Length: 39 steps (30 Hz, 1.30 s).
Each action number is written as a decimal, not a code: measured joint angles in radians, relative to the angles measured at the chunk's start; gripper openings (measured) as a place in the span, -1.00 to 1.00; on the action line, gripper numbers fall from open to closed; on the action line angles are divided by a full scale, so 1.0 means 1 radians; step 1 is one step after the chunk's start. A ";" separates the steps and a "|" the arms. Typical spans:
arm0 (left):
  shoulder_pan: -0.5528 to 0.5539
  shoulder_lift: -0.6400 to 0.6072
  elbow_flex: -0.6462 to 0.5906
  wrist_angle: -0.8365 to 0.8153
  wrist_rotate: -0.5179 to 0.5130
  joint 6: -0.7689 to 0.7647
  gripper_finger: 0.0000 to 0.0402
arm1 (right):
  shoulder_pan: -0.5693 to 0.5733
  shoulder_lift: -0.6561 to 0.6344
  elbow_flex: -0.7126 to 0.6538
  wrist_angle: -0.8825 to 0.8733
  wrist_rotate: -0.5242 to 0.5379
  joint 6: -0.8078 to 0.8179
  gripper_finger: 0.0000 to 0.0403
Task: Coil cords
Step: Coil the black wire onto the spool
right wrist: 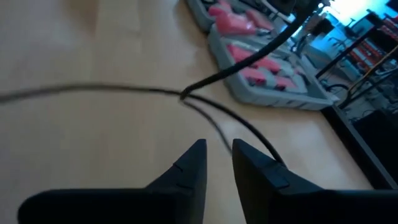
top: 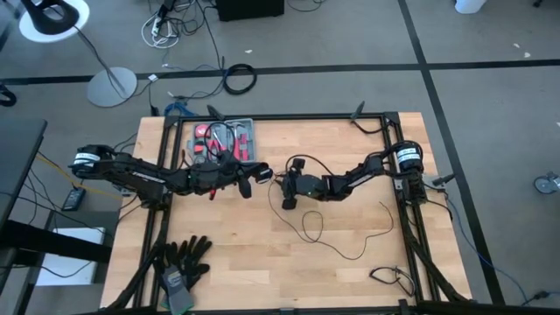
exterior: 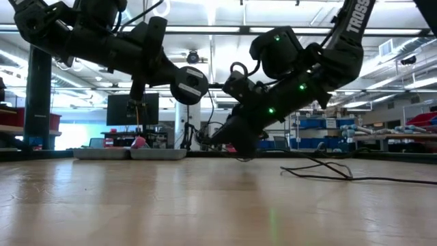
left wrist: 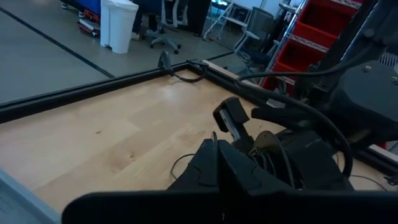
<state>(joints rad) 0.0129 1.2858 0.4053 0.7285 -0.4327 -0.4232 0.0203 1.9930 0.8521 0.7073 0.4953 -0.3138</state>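
A: Where are the two hands?

B: Both hang near the middle of the pale wooden table (top: pixel 262 262). The left hand (top: pixel 260 172) reaches in from its side, and the right hand (top: pixel 287 185) meets it from the other, so the two sit just beside each other.

A: What state are they in?

B: The left hand's dark fingers (left wrist: pixel 214 165) are pressed together; no wire shows between them. The right hand's fingers (right wrist: pixel 196 163) stand a little apart, with a narrow gap, and nothing sits in that gap.

A: And the thin black cord?

B: The thin black cord (top: pixel 350 248) starts close under the right hand, drops into a small loop just below it, then trails away along the table toward that arm's own side, in a loose curve. In the right wrist view a strand of the cord (right wrist: pixel 118 90) crosses the wood just ahead of the fingertips, apart from them, where two strands meet and fork.

A: Is it touching the right hand?

B: I cannot tell. From table height the right hand (exterior: pixel 242 147) hangs low over the wood, and the cord (exterior: pixel 328 172) lies flat beside it, running off to one side.

A: Anything else nearby?

B: A grey tray of red-handled tools (top: pixel 224 142) sits beyond the left hand, at the table's far edge. A pair of black gloves (top: pixel 184 261) lies at the near corner on the left arm's side, well apart from both hands.
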 joint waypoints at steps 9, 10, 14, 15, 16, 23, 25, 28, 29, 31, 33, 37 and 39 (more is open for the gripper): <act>0.000 0.000 0.000 0.014 0.019 -0.001 -1.00 | -0.028 0.000 0.048 -0.086 -0.074 -0.005 -0.63; 0.000 0.000 0.000 0.017 0.020 -0.001 -1.00 | -0.032 0.000 0.048 -0.104 -0.099 -0.005 -0.63; 0.000 0.000 0.000 0.021 0.022 -0.001 -1.00 | -0.037 0.001 0.048 -0.137 -0.111 0.031 -0.63; 0.000 0.000 0.000 0.021 0.022 0.000 -1.00 | -0.037 0.001 0.048 -0.132 -0.111 0.051 -0.63; 0.000 0.000 0.000 0.021 0.022 0.000 -1.00 | -0.037 0.001 0.048 -0.126 -0.111 0.075 -0.63; 0.000 0.000 0.000 0.020 0.023 0.002 -1.00 | -0.014 0.001 0.048 -0.104 -0.129 0.295 -0.61; 0.000 0.000 0.000 0.021 0.025 0.002 -1.00 | -0.006 0.001 0.048 -0.064 -0.134 0.314 -0.59; 0.000 0.000 0.000 0.021 0.025 0.002 -1.00 | 0.004 0.001 0.048 0.021 -0.135 0.316 -0.54; 0.000 0.000 0.000 0.021 0.025 0.002 -1.00 | 0.006 0.001 0.049 0.042 -0.135 0.319 -0.52; 0.000 0.000 0.000 0.021 0.025 0.002 -1.00 | 0.007 0.001 0.049 0.052 -0.136 0.321 -0.47; 0.000 0.000 0.000 0.021 0.025 0.003 -1.00 | 0.007 0.001 0.049 0.040 -0.148 0.322 -0.43; 0.000 0.000 0.000 0.021 0.025 0.003 -1.00 | 0.006 0.001 0.049 0.042 -0.195 0.347 -0.34; 0.000 0.000 0.000 0.023 0.025 0.003 -1.00 | 0.006 0.001 0.049 0.055 -0.198 0.348 -0.32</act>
<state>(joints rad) 0.0130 1.2858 0.4057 0.7515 -0.4072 -0.4202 0.0265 1.9945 0.9009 0.7620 0.2974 0.0345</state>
